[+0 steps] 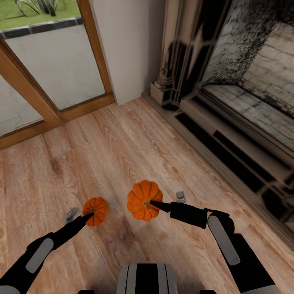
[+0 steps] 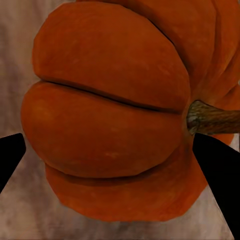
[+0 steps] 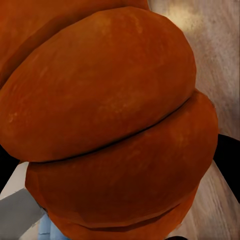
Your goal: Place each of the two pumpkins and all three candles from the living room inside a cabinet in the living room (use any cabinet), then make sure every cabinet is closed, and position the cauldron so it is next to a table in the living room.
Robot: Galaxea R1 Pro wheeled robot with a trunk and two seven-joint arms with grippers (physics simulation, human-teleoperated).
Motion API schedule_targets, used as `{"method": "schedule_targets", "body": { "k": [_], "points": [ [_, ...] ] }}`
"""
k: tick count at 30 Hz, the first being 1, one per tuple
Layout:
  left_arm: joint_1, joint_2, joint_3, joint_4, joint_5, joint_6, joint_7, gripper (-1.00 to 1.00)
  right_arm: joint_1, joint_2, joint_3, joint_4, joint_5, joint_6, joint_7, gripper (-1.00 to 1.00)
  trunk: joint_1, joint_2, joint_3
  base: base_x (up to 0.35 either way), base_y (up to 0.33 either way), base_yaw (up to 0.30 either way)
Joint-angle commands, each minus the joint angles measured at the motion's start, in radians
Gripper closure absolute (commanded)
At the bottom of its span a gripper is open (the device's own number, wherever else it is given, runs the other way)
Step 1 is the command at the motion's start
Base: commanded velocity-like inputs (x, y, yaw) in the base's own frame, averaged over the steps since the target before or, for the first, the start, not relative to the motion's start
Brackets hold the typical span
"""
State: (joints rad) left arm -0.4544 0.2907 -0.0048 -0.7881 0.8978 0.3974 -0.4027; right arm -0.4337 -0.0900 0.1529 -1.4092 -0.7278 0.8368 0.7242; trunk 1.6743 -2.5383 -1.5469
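I hold two orange ribbed pumpkins over the wooden floor. My left gripper [image 1: 88, 216] is shut on the smaller-looking pumpkin [image 1: 96, 211], whose stem and ribs show close up in the left wrist view [image 2: 110, 115] between black fingertips [image 2: 220, 175]. My right gripper [image 1: 154, 204] is shut on the other pumpkin [image 1: 144, 200], which shows in the right wrist view [image 3: 110, 125]. A small grey part of my right gripper arm shows just right of that pumpkin. A grey part of my left gripper arm shows left of the left pumpkin. The cabinet, cauldron and table are out of view.
An ornate dark fireplace surround [image 1: 179, 61] with a stone hearth [image 1: 245, 134] runs along the right. A wood-framed glass door [image 1: 53, 65] and a white wall section [image 1: 130, 45] stand ahead. Wooden floor [image 1: 122, 147] stretches between them and me.
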Motion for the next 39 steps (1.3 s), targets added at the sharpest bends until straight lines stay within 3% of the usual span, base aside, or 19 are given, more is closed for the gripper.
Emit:
{"method": "schedule_targets", "body": {
  "k": [1,6,10,11,15,21,27,31,39],
  "points": [
    [0.001,0.013,0.003,-0.009,0.007,0.023,-0.007,1.0,0.0,-0.001,0.001,0.0,-0.004,0.005,0.0,1.0,-0.001,0.0,0.003,0.0,0.0,0.0],
    [0.002,0.079,0.058,-0.093,0.084,0.265,-0.11,1.0,0.0,-0.001,0.001,0.003,-0.006,0.0,-0.002,1.0,-0.003,0.001,0.023,0.0,0.0,0.0],
    [0.007,0.112,0.105,-0.118,0.098,0.342,-0.129,1.0,0.0,-0.001,0.001,0.003,-0.006,-0.001,-0.004,1.0,-0.005,0.002,0.038,0.0,0.0,0.0],
    [0.009,0.123,0.119,-0.124,0.1,0.397,-0.133,1.0,-0.001,-0.001,0.001,0.003,-0.005,-0.001,-0.004,1.0,-0.005,0.002,0.042,0.0,0.0,0.0],
    [0.009,0.13,0.163,-0.162,0.102,0.522,-0.134,1.0,0.0,0.0,0.0,0.021,-0.006,-0.001,-0.004,1.0,-0.007,0.003,0.058,0.0,0.0,0.0],
    [0.01,0.132,0.187,-0.173,0.105,0.59,-0.136,1.0,0.0,0.001,-0.002,0.052,-0.008,-0.002,-0.004,1.0,-0.01,0.005,0.081,0.0,0.0,0.0],
    [0.01,0.13,0.188,-0.176,0.113,0.596,-0.135,1.0,0.0,0.001,-0.003,0.053,-0.007,-0.002,-0.005,1.0,-0.012,0.006,0.104,0.0,0.0,0.0],
    [0.01,0.131,0.189,-0.172,0.143,0.599,-0.134,1.0,-0.001,0.001,-0.003,0.055,-0.007,-0.002,-0.004,1.0,-0.014,0.007,0.119,0.0,0.0,0.0],
    [0.01,0.132,0.189,-0.17,0.15,0.6,-0.135,1.0,0.0,0.0,-0.003,0.055,-0.011,-0.002,-0.002,1.0,-0.018,0.009,0.154,0.0,0.0,-0.137]
  ]
}}
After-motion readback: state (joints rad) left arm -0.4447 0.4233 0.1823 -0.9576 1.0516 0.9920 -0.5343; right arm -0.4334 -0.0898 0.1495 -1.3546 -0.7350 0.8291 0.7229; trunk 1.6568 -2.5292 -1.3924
